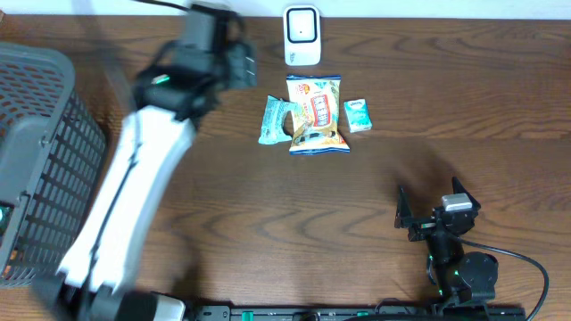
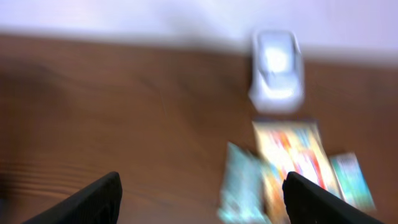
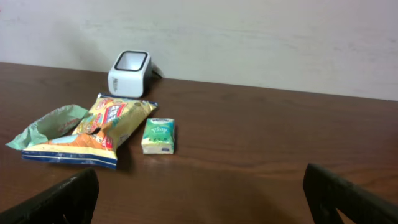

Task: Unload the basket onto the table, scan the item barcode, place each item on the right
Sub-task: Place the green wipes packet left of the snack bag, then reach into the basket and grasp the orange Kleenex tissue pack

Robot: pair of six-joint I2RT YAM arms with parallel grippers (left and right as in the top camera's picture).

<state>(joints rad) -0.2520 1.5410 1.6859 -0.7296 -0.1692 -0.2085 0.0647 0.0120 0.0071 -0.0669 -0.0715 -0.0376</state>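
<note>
Three items lie on the brown table below the white barcode scanner: a crumpled teal packet, a yellow snack bag and a small green box. My left gripper hangs blurred above the table to the upper left of them, open and holding nothing. Its wrist view, also blurred, shows the scanner, the teal packet and the snack bag ahead between the dark fingers. My right gripper stands open and empty at the near right. Its view shows the scanner, snack bag and green box.
A dark mesh basket fills the left edge of the table. The left arm's white link stretches diagonally from the front edge toward the back. A pale wall rises just behind the scanner.
</note>
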